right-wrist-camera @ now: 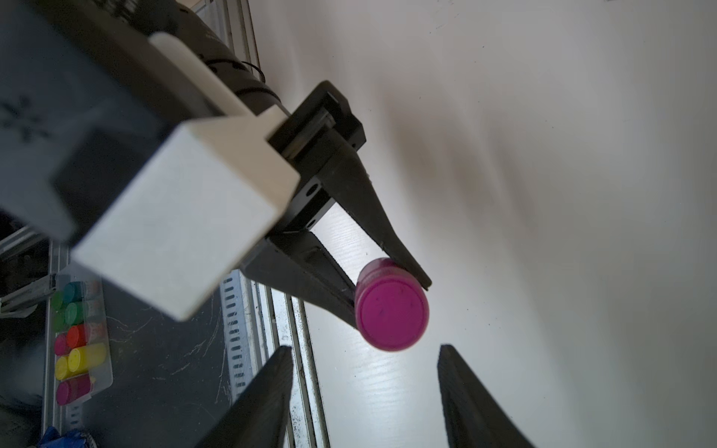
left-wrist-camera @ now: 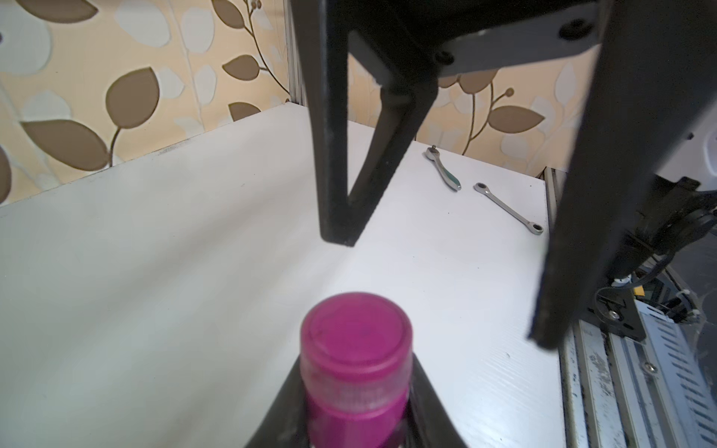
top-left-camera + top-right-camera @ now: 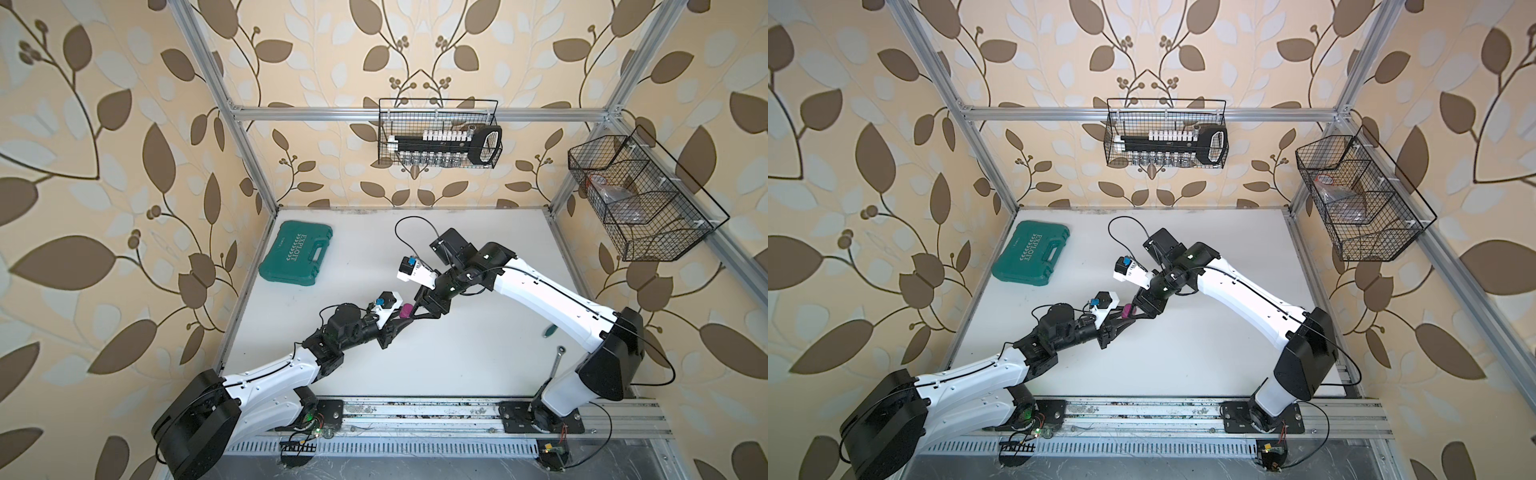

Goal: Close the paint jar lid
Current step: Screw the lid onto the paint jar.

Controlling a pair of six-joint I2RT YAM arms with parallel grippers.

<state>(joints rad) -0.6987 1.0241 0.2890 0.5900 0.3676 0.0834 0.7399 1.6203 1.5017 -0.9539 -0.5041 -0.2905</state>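
A closed green tool case (image 3: 296, 254) lies at the far left of the white table (image 3: 457, 374) and appears only in both top views. Nearer the middle, the left gripper (image 1: 390, 298) is clamped on the magenta paint jar (image 1: 372, 270), which it holds on its side. The lid (image 1: 392, 316) sits on the jar's mouth and points at the right gripper (image 1: 366, 351), whose 2 fingers stand apart just short of the lid with nothing between them. How firmly the lid is seated cannot be told. Both top views show the jar only as a small magenta spot between the 2 arms, while the wrist views show it close up. Only the right wrist view shows a clear tray (image 1: 108, 378) beside the front rail, holding small paint pots (image 1: 83, 355) in green, orange, yellow and magenta, too blurred to count. Only the left wrist view shows 2 tools whole near the table's right edge, 1 ratchet (image 2: 442, 168) and 1 wrench (image 2: 508, 209). Two black wire baskets hang on the frame. The back basket (image 3: 386, 124) holds 1 rack of sockets (image 3: 446, 143), and the divided side basket (image 3: 681, 172) on the right holds a crumpled clear bag (image 3: 611, 191).
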